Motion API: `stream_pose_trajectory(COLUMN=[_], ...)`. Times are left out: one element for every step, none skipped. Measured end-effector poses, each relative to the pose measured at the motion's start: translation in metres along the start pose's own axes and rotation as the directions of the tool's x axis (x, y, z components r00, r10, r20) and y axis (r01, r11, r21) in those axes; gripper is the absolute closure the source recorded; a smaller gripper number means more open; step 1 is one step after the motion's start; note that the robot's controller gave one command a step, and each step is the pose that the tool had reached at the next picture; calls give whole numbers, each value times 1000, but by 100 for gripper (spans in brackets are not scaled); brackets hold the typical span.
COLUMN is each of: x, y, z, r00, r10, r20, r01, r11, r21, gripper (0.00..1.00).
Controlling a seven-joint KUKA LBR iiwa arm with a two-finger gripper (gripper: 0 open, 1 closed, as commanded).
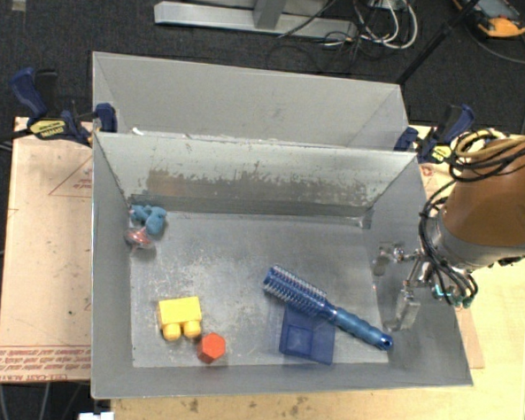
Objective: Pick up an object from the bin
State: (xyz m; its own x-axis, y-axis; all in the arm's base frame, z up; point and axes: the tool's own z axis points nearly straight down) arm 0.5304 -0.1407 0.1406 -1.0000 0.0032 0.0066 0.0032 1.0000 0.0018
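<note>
The gripper (pixel 393 297) hangs with its fingers apart and nothing between them, just beside the handle end of the blue hairbrush (pixel 323 306).

blues, yellow and orange on grey

the bin (pixel 242 248) is showing dull grey metal, streaked darker along its back wall. the hairbrush (pixel 323 308) is wearing bright blue, the square pad (pixel 306 340) a deeper blue. the block (pixel 179 316) is glowing yellow, the small round piece (pixel 212 345) orange-red. the little toy (pixel 149 218) is showing pale blue, the gripper (pixel 398 288) silver.
</note>
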Motion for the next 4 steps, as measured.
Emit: stream_pose_trajectory(x=[7, -1, -15, -13], y=[101, 143, 165, 138], z=[75, 39, 41, 72], r00=[1000, 1000, 972, 928], r10=[11, 4, 233, 372], r20=[1, 12, 9, 5], r01=[-11, -4, -233, -372], r11=[1000, 1000, 972, 928], r21=[-4, -2, -2, -1], gripper=[0, 0, 0, 0])
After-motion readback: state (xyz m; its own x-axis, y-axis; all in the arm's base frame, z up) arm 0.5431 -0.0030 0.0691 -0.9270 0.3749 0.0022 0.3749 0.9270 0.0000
